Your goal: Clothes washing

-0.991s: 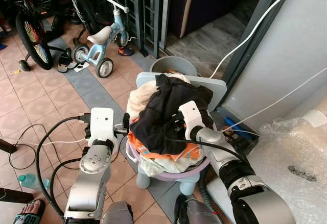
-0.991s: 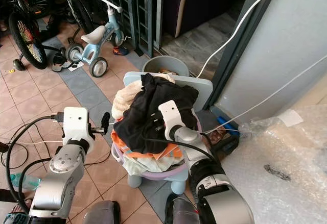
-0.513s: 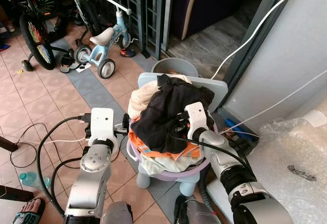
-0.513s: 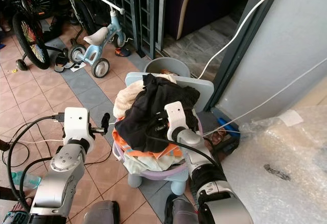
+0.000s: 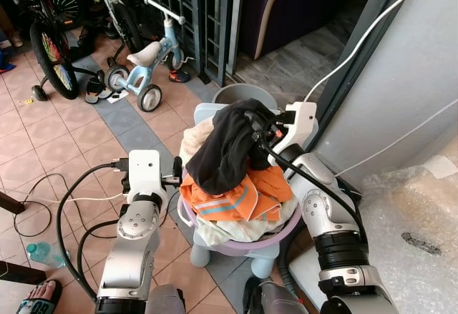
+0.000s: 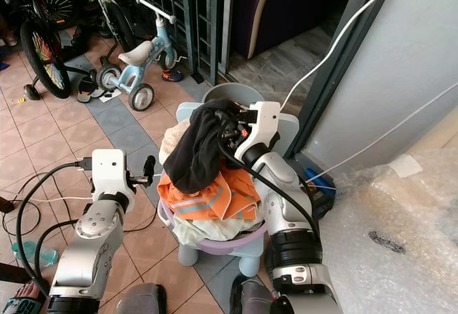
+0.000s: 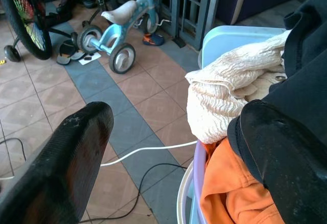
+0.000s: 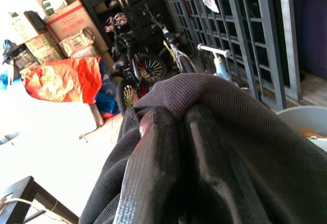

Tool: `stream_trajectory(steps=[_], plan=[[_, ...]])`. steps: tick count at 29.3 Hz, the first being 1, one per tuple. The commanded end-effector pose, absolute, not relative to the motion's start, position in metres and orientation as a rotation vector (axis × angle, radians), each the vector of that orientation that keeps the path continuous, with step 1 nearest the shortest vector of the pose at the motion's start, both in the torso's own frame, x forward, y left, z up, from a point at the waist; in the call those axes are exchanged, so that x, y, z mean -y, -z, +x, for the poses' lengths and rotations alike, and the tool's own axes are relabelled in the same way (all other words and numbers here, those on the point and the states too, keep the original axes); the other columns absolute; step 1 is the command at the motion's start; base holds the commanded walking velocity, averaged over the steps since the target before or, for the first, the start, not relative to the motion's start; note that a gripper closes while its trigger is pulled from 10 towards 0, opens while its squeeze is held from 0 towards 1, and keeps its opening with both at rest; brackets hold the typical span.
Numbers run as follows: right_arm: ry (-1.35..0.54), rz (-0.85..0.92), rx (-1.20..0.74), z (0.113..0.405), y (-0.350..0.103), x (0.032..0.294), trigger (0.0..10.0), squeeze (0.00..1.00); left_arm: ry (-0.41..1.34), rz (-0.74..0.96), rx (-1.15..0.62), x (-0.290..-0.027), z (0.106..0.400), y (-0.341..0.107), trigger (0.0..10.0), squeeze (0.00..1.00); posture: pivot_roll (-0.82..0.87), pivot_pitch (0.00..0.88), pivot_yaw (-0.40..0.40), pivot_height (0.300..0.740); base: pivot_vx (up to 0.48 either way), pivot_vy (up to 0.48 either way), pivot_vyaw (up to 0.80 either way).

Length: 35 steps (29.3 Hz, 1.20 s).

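A black garment (image 5: 223,149) hangs lifted over a purple laundry basket (image 5: 236,241) heaped with clothes. My right gripper (image 5: 259,124) is shut on the garment's top, and in the right wrist view its fingers (image 8: 168,173) pinch the dark ribbed cloth (image 8: 245,132). Under the garment lie an orange striped piece (image 5: 236,194) and a cream knitted one (image 7: 230,94). My left gripper (image 5: 173,173) is open at the basket's left side; the left wrist view shows its two fingers (image 7: 71,163) spread wide, one near the black cloth (image 7: 301,96).
The basket stands on a light blue stool (image 5: 308,122). A grey bucket (image 5: 240,94) is behind it. A blue tricycle (image 5: 147,64) and a bicycle (image 5: 50,49) stand at the back left. Cables (image 5: 43,203) cross the tiled floor. A grey wall (image 5: 408,64) and bubble wrap (image 5: 408,221) are on the right.
My right gripper has risen and moved back from the top of the heap, pulling the black garment up with it and baring the orange piece. The left arm has stayed put.
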State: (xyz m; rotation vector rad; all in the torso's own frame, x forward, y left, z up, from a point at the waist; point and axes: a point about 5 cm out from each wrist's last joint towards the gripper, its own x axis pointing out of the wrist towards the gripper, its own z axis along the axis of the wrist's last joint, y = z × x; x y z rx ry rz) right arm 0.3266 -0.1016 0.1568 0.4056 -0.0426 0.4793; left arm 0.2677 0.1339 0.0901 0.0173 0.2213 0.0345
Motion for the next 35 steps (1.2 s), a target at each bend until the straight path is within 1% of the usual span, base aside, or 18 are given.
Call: stream_trajectory(steps=[1,4,6,7,8,9,10,28,35], plan=[[-0.439,0.38,0.074,0.323,-0.163,0.112,0.0,0.0,-0.043,0.012,-0.206,-0.132,0.271,-0.092,10.0,0.0,0.09,0.031,-0.036,0.74,0.0,0.0,0.0],[-0.364,0.37,0.062,0.315,-0.158,0.123,0.0,0.0,-0.037,-0.01,-0.176,-0.131,0.273,-0.096,10.0,0.0,0.09,0.03,-0.039,0.74,0.0,0.0,0.0],[-0.35,0.36,0.05,0.312,-0.155,0.126,0.0,0.0,-0.036,-0.011,-0.176,-0.132,0.273,-0.096,10.0,0.0,0.08,0.032,-0.038,0.74,0.0,0.0,0.0],[-0.345,0.356,0.042,0.31,-0.152,0.126,2.1,0.0,-0.035,-0.009,-0.178,-0.131,0.273,-0.096,10.0,0.0,0.08,0.032,-0.037,0.74,0.0,0.0,0.0],[-0.34,0.35,0.032,0.309,-0.15,0.126,6.1,0.0,-0.034,-0.008,-0.181,-0.131,0.273,-0.095,10.0,0.0,0.08,0.032,-0.036,0.74,0.0,0.0,0.0],[-0.335,0.347,0.025,0.308,-0.149,0.127,6.1,0.0,-0.033,-0.006,-0.182,-0.13,0.273,-0.095,10.0,0.0,0.08,0.033,-0.035,0.74,0.0,0.0,0.0],[-0.331,0.343,0.019,0.308,-0.148,0.127,10.0,0.0,-0.032,-0.006,-0.183,-0.13,0.273,-0.095,10.0,0.0,0.08,0.033,-0.034,0.74,-0.277,0.0,0.0],[-0.325,0.317,0.004,0.312,-0.15,0.118,10.0,0.0,-0.025,0.001,-0.181,-0.129,0.275,-0.095,10.0,0.0,0.09,0.035,-0.031,0.74,-0.292,0.0,0.0],[-0.305,0.3,-0.002,0.314,-0.149,0.119,10.0,0.0,-0.016,-0.009,-0.155,-0.128,0.275,-0.097,10.0,0.0,0.08,0.038,-0.03,0.74,0.0,0.0,0.0]])
